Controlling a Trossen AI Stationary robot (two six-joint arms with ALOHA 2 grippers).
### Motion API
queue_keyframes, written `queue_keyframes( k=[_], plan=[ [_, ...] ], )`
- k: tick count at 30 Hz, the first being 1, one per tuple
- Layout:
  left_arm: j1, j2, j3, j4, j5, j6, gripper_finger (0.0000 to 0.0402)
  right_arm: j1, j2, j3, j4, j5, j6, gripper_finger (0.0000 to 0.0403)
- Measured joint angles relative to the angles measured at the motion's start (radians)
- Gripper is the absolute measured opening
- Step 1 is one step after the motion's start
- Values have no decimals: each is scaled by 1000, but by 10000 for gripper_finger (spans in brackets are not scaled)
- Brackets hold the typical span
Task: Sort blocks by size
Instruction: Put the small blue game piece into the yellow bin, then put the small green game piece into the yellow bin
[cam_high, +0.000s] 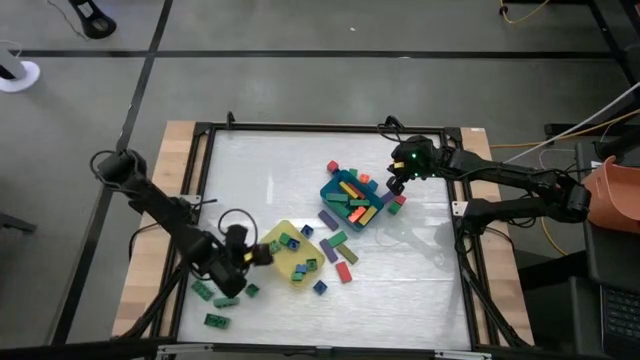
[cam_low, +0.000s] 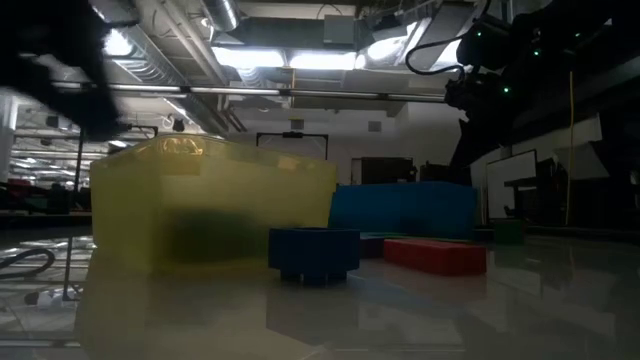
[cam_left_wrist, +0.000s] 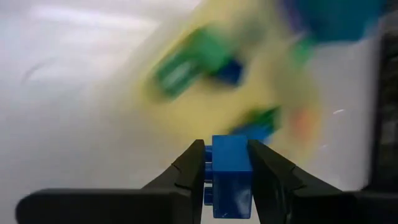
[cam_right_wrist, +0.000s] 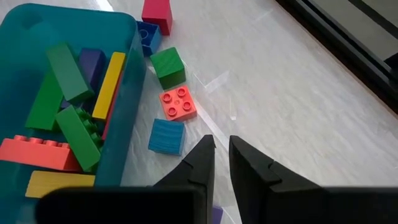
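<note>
My left gripper (cam_high: 262, 254) hangs at the left edge of the yellow tray (cam_high: 295, 262), shut on a small blue block (cam_left_wrist: 230, 171). The tray holds several short blocks. The teal tray (cam_high: 328, 196) holds longer bars in green, yellow and red. My right gripper (cam_high: 395, 185) hovers by that tray's right side, slightly open and holding nothing (cam_right_wrist: 221, 146). Below it a green cube (cam_right_wrist: 168, 66), an orange-red block (cam_right_wrist: 178, 104) and a blue block (cam_right_wrist: 166, 135) lie flat on the table. My left gripper pinches the blue block's studded top and underside (cam_left_wrist: 214, 163) between its two fingers. The fingers come slanting down from the table's left side. The block is lifted clear of the table.
Loose blocks lie between the trays (cam_high: 338, 250) and at the near left, among them green ones (cam_high: 205, 290) (cam_high: 215, 320). In the low view a blue block (cam_low: 313, 252) and a red bar (cam_low: 435, 255) lie in front of the trays. A black frame (cam_high: 205, 135) borders the table.
</note>
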Motion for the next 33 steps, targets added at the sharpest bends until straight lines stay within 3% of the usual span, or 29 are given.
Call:
queue_keyframes(
  k=[4, 8, 13, 18, 22, 26, 33],
  plan=[
    [91, 23, 1, 87, -124, 203, 96, 0, 0, 0, 0, 0, 0, 51],
    [184, 39, 1, 168, -103, 499, 118, 0, 0, 0, -2, 0, 0, 51],
    [285, 40, 1, 283, 100, 812, 148, 0, 0, 0, -2, 0, 0, 51],
    [328, 40, 1, 368, 464, 1045, 166, 0, 0, 0, -2, 0, 0, 51],
    [315, 40, 1, 371, 756, 951, 168, 0, 0, 0, -3, 0, 0, 51],
    [280, 40, 1, 371, 946, 756, 168, 0, 0, 0, -3, 0, 3, 51],
    [185, 40, 1, 334, 967, 588, 168, 0, 0, 0, -3, 0, 5, 51]
  ],
)
